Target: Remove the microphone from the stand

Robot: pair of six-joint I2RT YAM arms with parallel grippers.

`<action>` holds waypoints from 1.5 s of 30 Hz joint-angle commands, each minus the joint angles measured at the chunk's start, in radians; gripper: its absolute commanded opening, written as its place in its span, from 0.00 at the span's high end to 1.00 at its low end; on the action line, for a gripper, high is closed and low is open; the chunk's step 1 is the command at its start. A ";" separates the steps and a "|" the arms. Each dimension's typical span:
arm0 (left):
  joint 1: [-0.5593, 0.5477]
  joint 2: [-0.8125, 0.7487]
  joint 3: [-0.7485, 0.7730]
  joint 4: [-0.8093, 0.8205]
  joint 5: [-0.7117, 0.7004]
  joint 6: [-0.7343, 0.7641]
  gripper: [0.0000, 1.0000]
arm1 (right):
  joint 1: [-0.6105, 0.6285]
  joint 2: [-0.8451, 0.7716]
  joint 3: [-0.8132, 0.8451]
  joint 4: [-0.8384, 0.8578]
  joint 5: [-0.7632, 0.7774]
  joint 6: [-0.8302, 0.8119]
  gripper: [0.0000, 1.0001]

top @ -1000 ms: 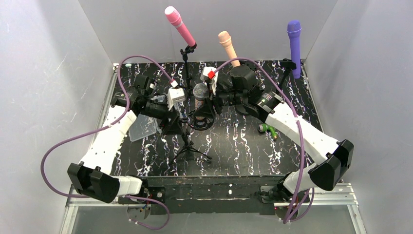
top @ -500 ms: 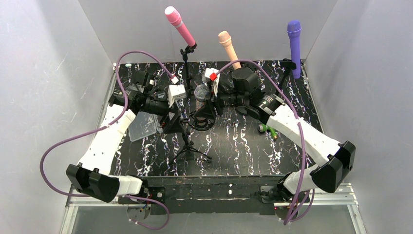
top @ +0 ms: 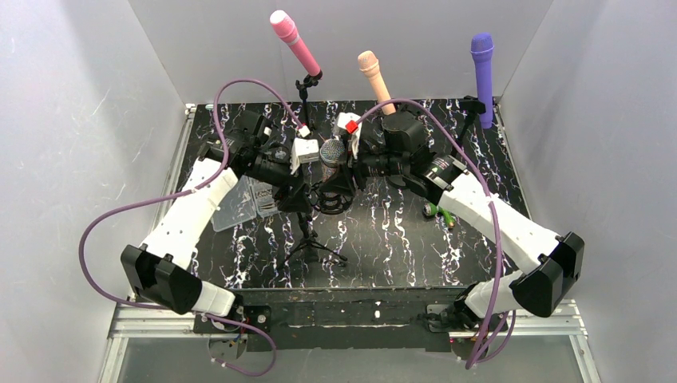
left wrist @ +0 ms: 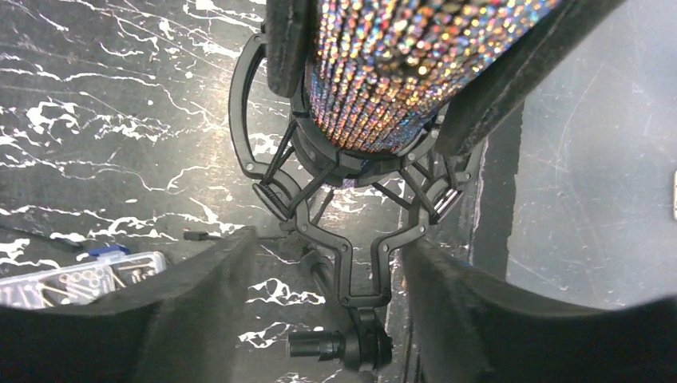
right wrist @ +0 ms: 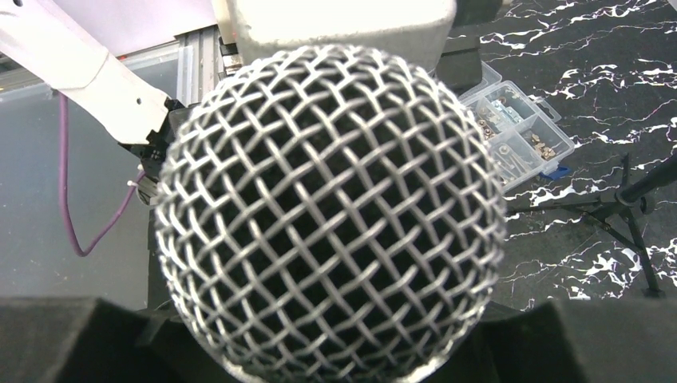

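The glitter-bodied microphone (left wrist: 399, 72) sits in its shock mount (left wrist: 343, 191) at mid-worktop (top: 399, 239), pinched by the right gripper (top: 345, 153), while the left gripper (left wrist: 327, 243) is spread around the mount.

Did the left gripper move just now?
Yes. The left gripper slid right, toward the sparkly microphone, ending nearer the pink microphone's stand, which stayed put.

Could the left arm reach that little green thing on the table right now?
Probably not. The green thing lies beside the right arm, and the stand with the sparkly microphone, gripped by the right hand, stands between it and the left hand.
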 commanded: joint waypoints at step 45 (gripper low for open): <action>-0.102 -0.069 -0.129 -0.074 -0.119 -0.024 1.00 | -0.075 -0.099 0.094 0.045 0.007 0.048 0.99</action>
